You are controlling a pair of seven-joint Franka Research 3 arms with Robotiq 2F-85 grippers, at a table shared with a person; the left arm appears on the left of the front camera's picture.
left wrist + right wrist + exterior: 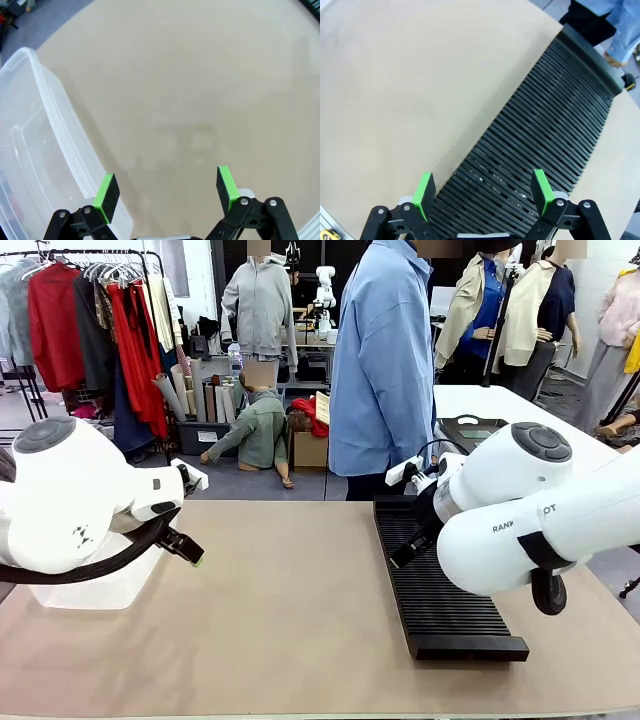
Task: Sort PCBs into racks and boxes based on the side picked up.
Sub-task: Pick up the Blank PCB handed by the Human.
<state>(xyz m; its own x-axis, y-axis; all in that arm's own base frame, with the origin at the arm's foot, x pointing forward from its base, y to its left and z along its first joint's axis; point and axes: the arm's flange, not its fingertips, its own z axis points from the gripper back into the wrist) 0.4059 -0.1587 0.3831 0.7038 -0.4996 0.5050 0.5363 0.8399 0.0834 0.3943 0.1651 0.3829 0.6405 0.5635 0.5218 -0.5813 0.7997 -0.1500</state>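
Your left gripper [167, 190] hangs with its jaws spread wide and nothing between the green pads [106, 196], above bare table [190, 90]. The box [65, 130] is just beside it, its long rounded rim running past the pad on the picture's left in the left wrist view. From the front you can see the box sitting on the table's left side, partly hidden behind the left arm [70, 495]. Your right gripper [483, 191] is likewise held apart and grips nothing. It is poised over the rack [540, 135], close to the rack's long edge where the ribs meet the tabletop. The rack lies flat on the right half of the table, its length running from your side towards the person [385, 360] in a blue shirt standing at the far edge, near the rack's far end
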